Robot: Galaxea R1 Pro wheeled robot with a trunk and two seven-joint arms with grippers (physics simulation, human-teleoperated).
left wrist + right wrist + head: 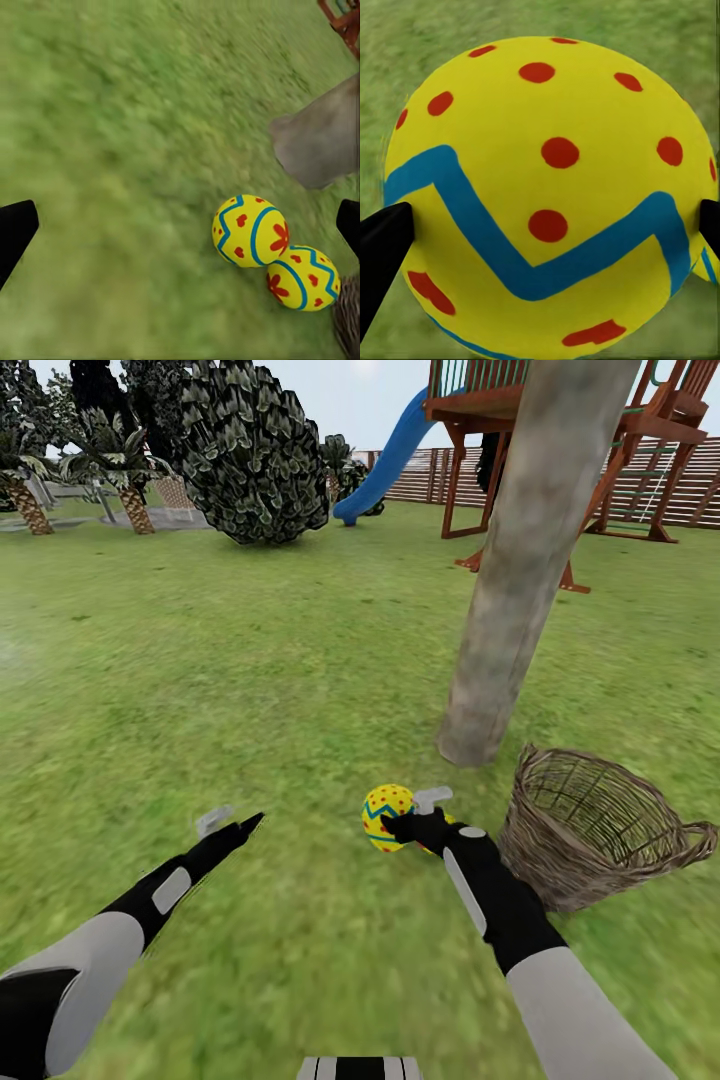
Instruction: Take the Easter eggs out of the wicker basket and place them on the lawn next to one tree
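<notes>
Two yellow Easter eggs with blue zigzags and red marks lie side by side on the lawn [250,690] close to the foot of the tree [520,580]. In the left wrist view they are one egg [250,230] and another egg [303,277], with the trunk base [319,142] beyond. My right gripper [410,815] holds a third egg above the two on the lawn, covering most of them. The third egg [547,195] sits between its dark fingertips [382,247]. The wicker basket [560,860] leans on the grass to the right of the eggs. Left of them, my left gripper [235,820] hangs open above bare grass.
A wooden playset [640,430] with a blue slide [385,460] stands behind the trunk, before a slatted fence [420,475]. A big dark bush [255,450] and short palms [125,490] are at the far left. Open grass spreads to the left and front.
</notes>
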